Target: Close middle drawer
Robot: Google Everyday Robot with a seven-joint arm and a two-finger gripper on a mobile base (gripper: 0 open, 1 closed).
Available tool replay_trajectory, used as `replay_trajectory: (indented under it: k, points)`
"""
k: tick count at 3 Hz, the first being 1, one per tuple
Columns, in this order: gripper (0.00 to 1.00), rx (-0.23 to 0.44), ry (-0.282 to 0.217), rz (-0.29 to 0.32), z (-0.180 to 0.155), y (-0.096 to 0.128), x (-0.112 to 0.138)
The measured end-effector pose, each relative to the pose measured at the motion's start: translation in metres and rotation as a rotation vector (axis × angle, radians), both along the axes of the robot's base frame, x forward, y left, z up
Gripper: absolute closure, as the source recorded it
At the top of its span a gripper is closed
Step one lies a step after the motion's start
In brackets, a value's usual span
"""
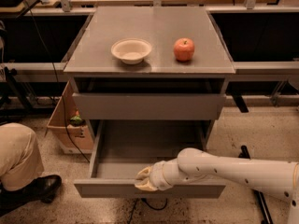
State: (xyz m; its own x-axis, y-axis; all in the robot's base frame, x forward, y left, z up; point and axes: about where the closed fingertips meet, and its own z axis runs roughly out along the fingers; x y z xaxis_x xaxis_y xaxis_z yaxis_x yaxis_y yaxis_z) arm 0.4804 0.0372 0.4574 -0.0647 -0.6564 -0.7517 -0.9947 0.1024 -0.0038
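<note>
The middle drawer (112, 189) is a wide grey tray with low side walls and a slim plain front panel. It stands pulled out from the grey cabinet, below the drawer with the taller front panel (149, 106). Its inside looks bare. My gripper (144, 180) comes in from the lower right on a white arm. It sits at the top edge of the middle drawer's front panel, near the panel's middle, and touches it.
A cream bowl (131, 50) and a red apple (184, 49) sit on the cabinet top (93, 55). A cardboard box (63, 125) stands at the cabinet's left. A person's knee (18, 153) and black shoe (32, 189) are at lower left.
</note>
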Motion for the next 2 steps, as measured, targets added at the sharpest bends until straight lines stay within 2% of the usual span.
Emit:
replay_trajectory:
  k: [2]
  points:
    - [1.00,0.001,-0.026,-0.005,0.0062,-0.0016,0.0121]
